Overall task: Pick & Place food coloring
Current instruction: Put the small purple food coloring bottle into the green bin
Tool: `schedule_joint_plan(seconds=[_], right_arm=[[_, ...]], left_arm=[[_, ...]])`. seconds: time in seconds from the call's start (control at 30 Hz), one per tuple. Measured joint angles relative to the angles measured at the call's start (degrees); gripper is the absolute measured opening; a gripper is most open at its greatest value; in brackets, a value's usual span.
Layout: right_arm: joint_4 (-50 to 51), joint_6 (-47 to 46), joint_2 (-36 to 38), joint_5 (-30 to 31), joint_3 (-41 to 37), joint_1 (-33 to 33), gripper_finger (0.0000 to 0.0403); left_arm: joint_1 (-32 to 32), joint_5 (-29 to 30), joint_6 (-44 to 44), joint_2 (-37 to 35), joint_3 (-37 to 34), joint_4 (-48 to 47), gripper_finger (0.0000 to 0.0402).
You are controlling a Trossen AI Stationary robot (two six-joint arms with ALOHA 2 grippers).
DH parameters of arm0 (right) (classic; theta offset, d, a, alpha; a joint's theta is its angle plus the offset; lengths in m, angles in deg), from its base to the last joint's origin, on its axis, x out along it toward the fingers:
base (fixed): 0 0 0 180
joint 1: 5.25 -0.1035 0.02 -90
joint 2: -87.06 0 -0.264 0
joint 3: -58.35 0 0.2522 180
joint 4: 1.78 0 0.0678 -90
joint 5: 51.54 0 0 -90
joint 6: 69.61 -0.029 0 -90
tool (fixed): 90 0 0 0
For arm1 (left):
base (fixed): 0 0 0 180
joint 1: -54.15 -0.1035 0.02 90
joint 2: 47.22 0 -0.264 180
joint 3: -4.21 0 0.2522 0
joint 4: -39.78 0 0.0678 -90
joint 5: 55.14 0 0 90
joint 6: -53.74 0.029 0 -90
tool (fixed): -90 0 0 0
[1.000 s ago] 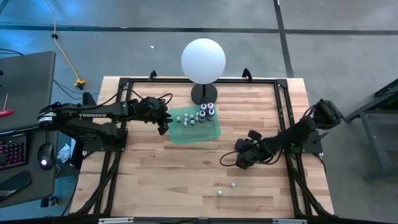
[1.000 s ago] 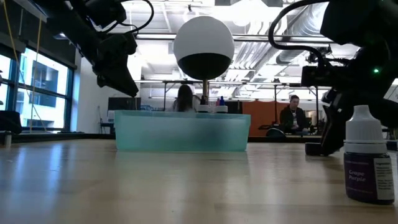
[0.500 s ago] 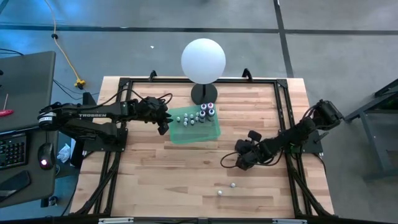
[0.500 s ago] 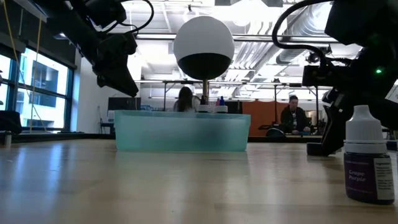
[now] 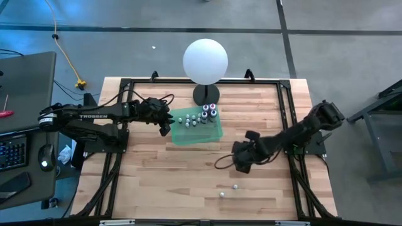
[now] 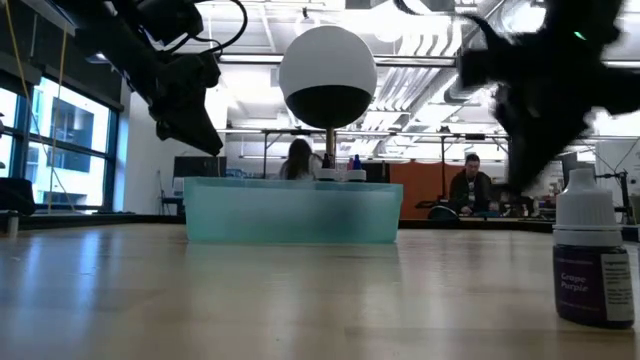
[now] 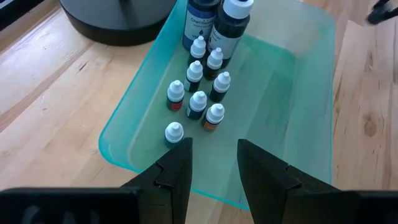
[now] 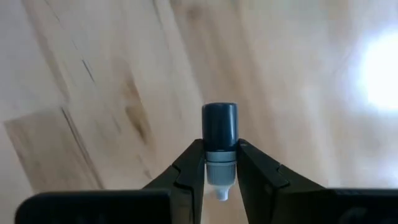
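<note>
My right claw [image 8: 221, 180] is closed on a small food coloring bottle [image 8: 220, 149], pinched at its neck, dark body pointing away from me. My right arm [image 5: 286, 135] reaches in from the right edge, bent low over the middle of the bench [image 5: 157, 182]. My left claw [image 7: 213, 165] hangs with its fingers apart and nothing between them, over the near rim of the green tray [image 7: 292, 81], where more bottles [image 7: 198, 102] stand.
</note>
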Motion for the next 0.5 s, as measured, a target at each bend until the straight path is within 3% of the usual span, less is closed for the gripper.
schedule_joint_plan(seconds=[0.17,0.27,0.4,0.5], right_arm=[[1.50,14.06,-0.19,3.55,12.06,3.68,0.0070],[1.14,14.91,-0.39,6.56,17.49,7.33,0.0070],[-3.14,7.09,-0.37,0.70,21.15,14.08,0.0071],[-8.33,0.69,-0.37,-6.89,20.69,17.93,0.0075]], left_arm=[[0.00,0.00,0.04,0.01,-0.01,0.00,0.0124],[0.01,0.00,0.38,-0.01,0.00,0.02,0.0124],[0.02,-0.47,1.48,-0.01,-0.01,0.04,0.0124],[0.02,-5.15,6.71,0.00,-0.01,0.29,0.0124]])
